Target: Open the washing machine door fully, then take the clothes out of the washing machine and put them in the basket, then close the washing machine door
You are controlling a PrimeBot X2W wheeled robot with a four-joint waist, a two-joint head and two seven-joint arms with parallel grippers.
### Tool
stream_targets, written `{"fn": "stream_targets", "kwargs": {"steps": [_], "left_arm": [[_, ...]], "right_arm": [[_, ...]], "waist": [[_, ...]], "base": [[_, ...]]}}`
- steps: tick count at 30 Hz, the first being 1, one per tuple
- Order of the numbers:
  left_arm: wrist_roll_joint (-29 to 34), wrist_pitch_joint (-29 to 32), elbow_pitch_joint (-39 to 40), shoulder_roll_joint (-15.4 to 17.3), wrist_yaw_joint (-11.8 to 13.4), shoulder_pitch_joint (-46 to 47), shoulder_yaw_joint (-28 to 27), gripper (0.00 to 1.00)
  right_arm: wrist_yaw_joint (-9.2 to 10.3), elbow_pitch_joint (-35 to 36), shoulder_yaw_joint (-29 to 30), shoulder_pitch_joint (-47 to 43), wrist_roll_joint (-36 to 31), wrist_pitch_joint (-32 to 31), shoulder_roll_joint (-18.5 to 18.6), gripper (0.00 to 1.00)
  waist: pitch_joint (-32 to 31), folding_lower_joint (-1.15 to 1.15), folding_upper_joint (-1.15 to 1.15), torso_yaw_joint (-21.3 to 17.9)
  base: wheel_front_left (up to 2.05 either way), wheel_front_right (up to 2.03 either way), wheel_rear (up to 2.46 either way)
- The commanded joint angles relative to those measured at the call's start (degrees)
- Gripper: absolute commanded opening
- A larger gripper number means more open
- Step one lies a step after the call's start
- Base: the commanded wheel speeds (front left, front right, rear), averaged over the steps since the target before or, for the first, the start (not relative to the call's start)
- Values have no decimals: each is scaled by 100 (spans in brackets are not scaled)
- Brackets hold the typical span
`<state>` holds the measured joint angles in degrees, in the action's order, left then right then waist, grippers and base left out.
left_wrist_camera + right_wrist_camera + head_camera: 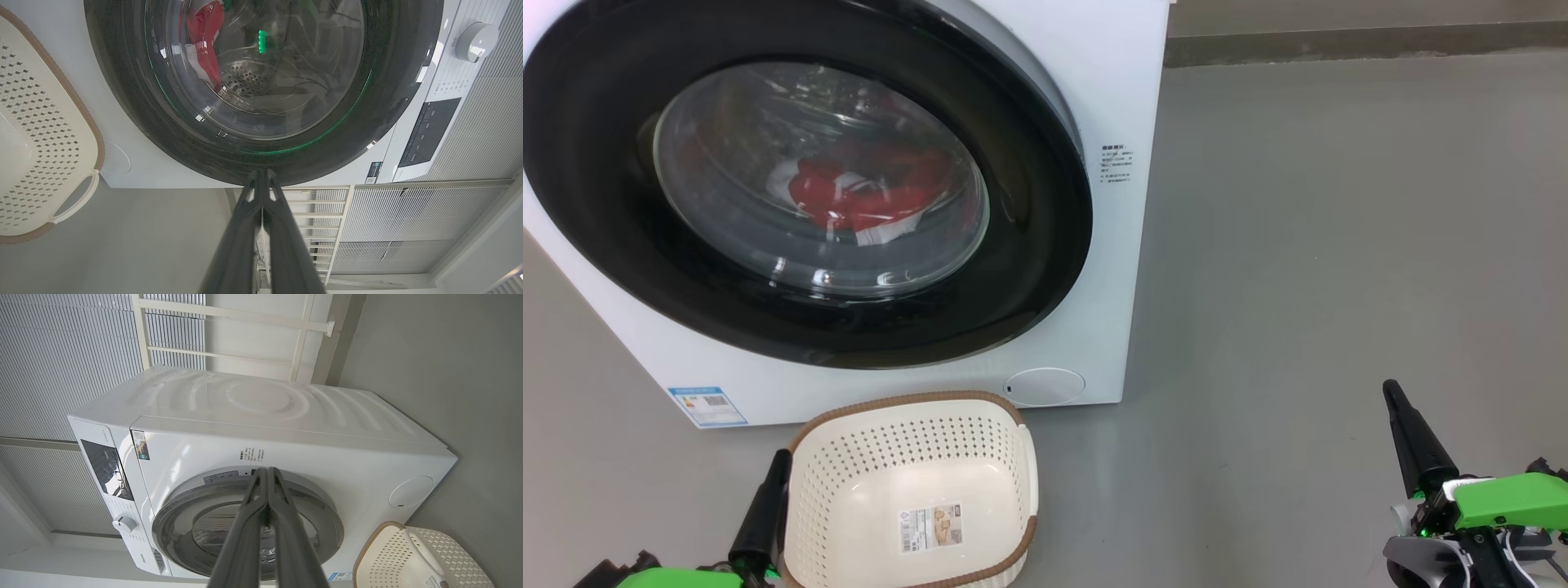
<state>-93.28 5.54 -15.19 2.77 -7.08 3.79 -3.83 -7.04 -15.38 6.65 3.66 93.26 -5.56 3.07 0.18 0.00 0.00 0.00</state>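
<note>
Your left gripper (783, 457) sits just beside the rim of the basket (907, 399); your right gripper (1390, 390) has open floor (1323, 245) around it. Both are pinched closed, empty.

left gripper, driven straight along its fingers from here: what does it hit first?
Most likely the washing machine door: in the left wrist view the shut left gripper aims at the edge of its black rim, close to the white front of the washing machine. Depth unclear.
</note>
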Motion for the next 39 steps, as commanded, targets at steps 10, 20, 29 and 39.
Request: {"fn": "stream_targets", "kwargs": {"steps": [10,20,29,39], "left_arm": [[64,48,117,54,-41,234,-212,0],[70,54,117,49,-41,235,-219,0],[76,60,116,44,-41,236,-226,0],[24,-1,-190,-82,6,-150,23,100]], "right_arm": [[-45,139,-87,245,-49,-33,36,0],[-45,139,-77,246,-56,-41,29,0],[-45,138,-69,247,-63,-48,23,0],[1,-220,-11,-170,-23,24,-93,100]], "waist": [[0,0,0,0],[0,0,0,0],[0,0,0,0],[5,0,0,1]], "base": [[0,0,0],[0,0,0],[0,0,0],[0,0,0]]}}
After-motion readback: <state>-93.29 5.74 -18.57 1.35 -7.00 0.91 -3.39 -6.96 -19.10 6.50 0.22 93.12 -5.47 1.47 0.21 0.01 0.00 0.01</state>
